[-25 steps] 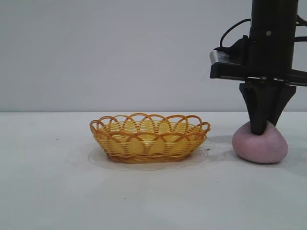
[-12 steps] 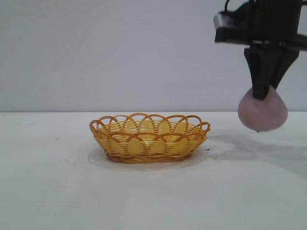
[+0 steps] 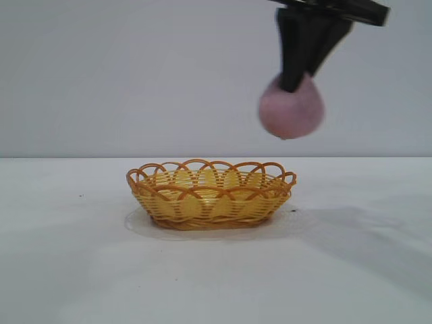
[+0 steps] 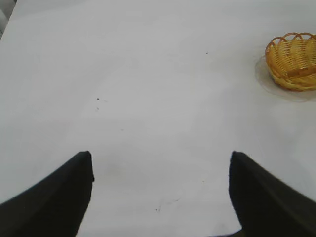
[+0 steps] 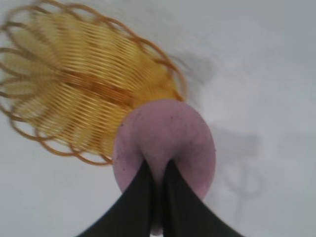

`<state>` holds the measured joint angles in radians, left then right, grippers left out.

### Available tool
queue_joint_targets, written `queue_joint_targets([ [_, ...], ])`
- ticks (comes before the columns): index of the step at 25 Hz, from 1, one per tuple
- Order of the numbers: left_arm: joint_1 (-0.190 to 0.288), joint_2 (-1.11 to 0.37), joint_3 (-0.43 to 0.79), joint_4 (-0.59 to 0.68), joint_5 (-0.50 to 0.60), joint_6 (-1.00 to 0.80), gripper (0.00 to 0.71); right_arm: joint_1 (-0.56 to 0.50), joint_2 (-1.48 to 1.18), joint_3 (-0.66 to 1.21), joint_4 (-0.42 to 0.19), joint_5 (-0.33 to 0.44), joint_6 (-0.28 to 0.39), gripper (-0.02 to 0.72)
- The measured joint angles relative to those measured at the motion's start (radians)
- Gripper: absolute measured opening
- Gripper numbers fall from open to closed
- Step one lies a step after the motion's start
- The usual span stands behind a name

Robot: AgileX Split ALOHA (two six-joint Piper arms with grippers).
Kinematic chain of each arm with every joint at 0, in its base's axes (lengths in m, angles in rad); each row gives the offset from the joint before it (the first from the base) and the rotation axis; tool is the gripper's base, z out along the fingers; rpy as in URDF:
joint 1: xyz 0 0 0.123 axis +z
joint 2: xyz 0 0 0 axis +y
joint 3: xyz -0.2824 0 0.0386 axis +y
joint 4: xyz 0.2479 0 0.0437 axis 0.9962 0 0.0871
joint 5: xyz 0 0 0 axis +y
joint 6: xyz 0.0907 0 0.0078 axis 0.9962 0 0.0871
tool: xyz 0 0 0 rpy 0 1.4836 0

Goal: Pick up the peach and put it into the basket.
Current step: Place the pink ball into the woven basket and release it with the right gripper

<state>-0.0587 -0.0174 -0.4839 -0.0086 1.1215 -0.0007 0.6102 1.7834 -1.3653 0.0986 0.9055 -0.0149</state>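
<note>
Right gripper (image 3: 294, 84) pinches peach (image 3: 291, 111) above basket (image 3: 210, 196); left gripper (image 4: 160, 195) gapes empty, wrist-view only.

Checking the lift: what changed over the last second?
The right gripper, shut on the peach, lifted it off the table and carried it up and left, to above the basket's right end. Basket unmoved; the left gripper is open, apart from it.

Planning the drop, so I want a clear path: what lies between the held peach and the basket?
Nothing: in the exterior view only open air separates the peach, pinched in the right gripper, from the basket rim below.
</note>
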Motion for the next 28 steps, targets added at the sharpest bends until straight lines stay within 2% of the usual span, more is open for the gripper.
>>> queue_joint_targets([
  [2,0.000,0.000,0.000,0.000,0.000,0.000,0.538,0.032,0.014,0.000,0.004,-0.039,0.000,0.000],
  [5,0.000,0.000,0.000,0.000,0.000,0.000,0.538,0.059,0.070,-0.023,0.004,-0.054,0.000,0.000],
  [19,0.000,0.000,0.000,0.000,0.000,0.000,0.538,0.075,0.240,-0.140,0.048,-0.035,0.000,0.000],
  [20,0.000,-0.002,0.000,0.000,0.000,0.000,0.538,0.075,0.242,-0.140,0.048,-0.030,0.000,0.060],
  [22,0.000,-0.002,0.000,0.000,0.000,0.000,0.538,0.075,0.246,-0.140,0.048,-0.020,0.000,0.060],
  [23,0.000,-0.002,0.000,0.000,0.000,0.000,0.538,0.075,0.246,-0.140,0.048,-0.018,0.000,0.115],
  [26,0.000,-0.002,0.000,0.000,0.000,0.000,0.538,0.075,0.246,-0.140,0.048,-0.018,0.000,0.213],
  [27,0.000,-0.002,0.000,0.000,0.000,0.000,0.538,0.075,0.246,-0.140,0.048,-0.020,0.000,0.234],
  [28,0.000,-0.002,0.000,0.000,0.000,0.000,0.538,0.075,0.246,-0.140,0.048,-0.022,0.000,0.219],
])
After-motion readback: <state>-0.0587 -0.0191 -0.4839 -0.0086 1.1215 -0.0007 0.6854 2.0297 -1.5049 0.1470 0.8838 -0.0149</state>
